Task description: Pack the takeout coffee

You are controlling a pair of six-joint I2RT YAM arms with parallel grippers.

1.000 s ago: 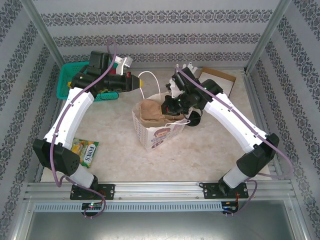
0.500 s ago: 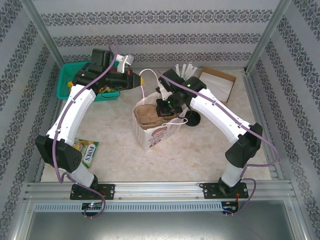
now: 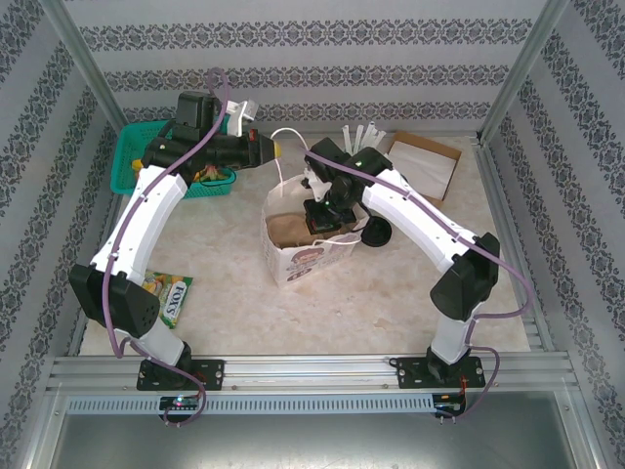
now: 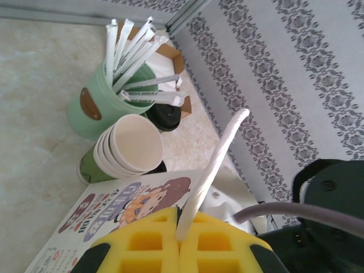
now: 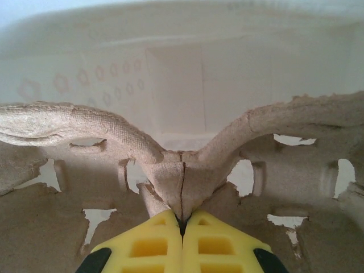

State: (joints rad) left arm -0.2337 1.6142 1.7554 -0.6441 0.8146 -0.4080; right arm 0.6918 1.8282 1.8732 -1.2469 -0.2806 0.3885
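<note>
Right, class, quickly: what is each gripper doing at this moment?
Left gripper: closed on the white handle of the paper bag.
Right gripper: closed on the pulp cup carrier inside the bag.

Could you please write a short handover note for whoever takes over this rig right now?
Left gripper: shut on the paper bag's white handle, holding it up.
Right gripper: shut on the centre ridge of the pulp cup carrier, inside the paper bag.
Takeout coffee: what looks like it, lid on, stands on the table just right of the bag, not gripped.
Done: carrier is in the bag.
Left: release the carrier, pick up the coffee, set it into the carrier.
</note>
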